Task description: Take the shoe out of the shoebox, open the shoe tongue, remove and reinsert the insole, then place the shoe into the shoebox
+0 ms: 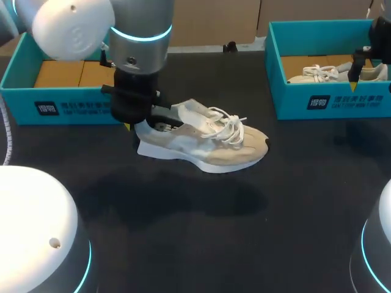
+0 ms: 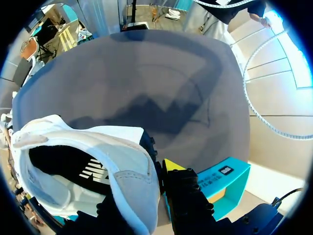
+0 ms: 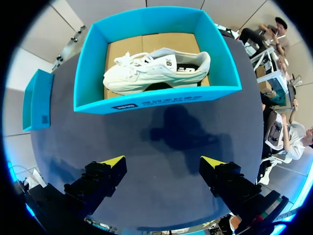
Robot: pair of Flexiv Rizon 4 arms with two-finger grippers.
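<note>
Shoe (image 1: 201,143) held above dark bench (image 1: 293,201) at centre of head frame, heel clamped in left gripper (image 1: 135,125); shoebox (image 1: 61,108) upper left.

Left wrist: heel collar pinched between fingers (image 2: 173,169).

Right wrist: right gripper (image 3: 164,161) spread wide above bench, second shoebox (image 3: 156,99) ahead holding another shoe (image 3: 156,68).

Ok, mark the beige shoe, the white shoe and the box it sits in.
beige shoe (image 1: 214,152), head view, on its side panel below the laces.
white shoe (image 3: 151,73), right wrist view, on the middle of its side.
right shoebox (image 3: 156,100), right wrist view, on its near outer wall.
</note>
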